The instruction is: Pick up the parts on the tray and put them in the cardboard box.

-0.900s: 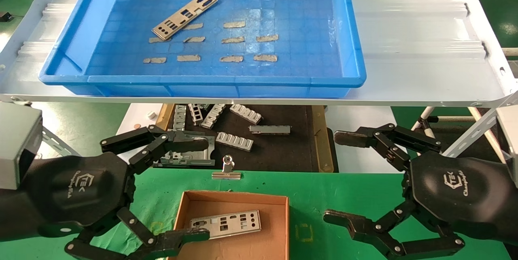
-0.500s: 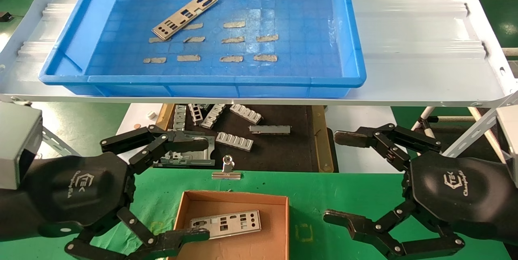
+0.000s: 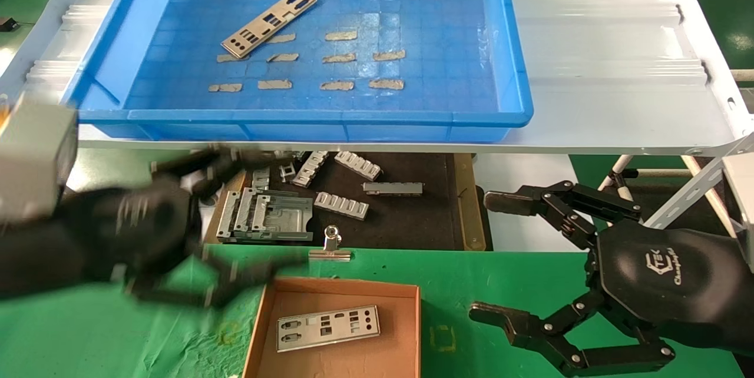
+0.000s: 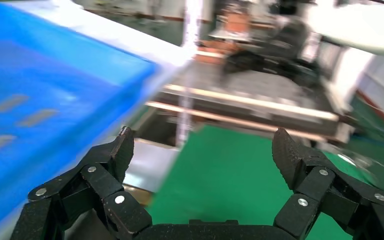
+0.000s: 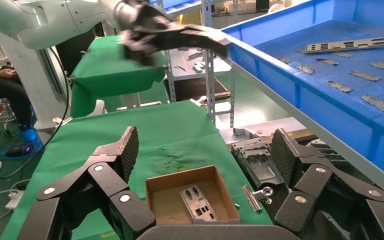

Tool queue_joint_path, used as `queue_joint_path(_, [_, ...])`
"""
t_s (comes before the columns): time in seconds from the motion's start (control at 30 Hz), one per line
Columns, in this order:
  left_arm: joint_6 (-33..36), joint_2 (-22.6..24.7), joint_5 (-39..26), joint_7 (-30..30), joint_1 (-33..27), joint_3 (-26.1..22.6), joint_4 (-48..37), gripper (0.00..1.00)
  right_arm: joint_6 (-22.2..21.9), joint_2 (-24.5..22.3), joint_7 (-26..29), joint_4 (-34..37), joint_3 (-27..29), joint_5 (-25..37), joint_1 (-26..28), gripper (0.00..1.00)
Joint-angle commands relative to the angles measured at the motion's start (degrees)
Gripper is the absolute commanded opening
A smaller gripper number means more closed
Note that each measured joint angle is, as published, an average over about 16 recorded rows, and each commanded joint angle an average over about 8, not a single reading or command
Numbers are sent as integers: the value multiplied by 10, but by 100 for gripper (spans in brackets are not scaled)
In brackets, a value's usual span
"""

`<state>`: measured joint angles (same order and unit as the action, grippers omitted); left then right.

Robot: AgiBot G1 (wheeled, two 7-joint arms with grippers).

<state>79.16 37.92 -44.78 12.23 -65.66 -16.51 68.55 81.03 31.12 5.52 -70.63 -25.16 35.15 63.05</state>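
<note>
Plate (image 3: 268,23) remaining in the blue tray (image 3: 294,118) lies far-left on the gridded floor, long axis running diagonally from near-left to far-right; a second plate (image 3: 328,327) sits flat in the cardboard box (image 3: 417,319). My left gripper (image 3: 224,219), fingers spread wide and empty, hangs near-left below the shelf edge, so I judge it the closer arm, the plate lying farther off and slightly right of its fingers. Right gripper (image 3: 500,260) is parked near-right, fingers apart.
</note>
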Motion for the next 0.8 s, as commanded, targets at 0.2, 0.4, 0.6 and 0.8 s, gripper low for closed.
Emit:
queue_joint_path(0.2, [-64,44,-56,5,-83,-17,-86,100,0,0,0,0,0,0,0,0])
queue_joint_path(0.4, [-98,99,-128,-25,-187,-46,-207,100,0,0,0,0,0,0,0,0])
queue_joint_path(0.6, [-127,156,-196,-81,-276,-77,-337,100,0,0,0,0,0,0,0,0])
queue_joint_path(0.8, [-158,204,-231,-135,-342,-92,-460,100,0,0,0,0,0,0,0,0])
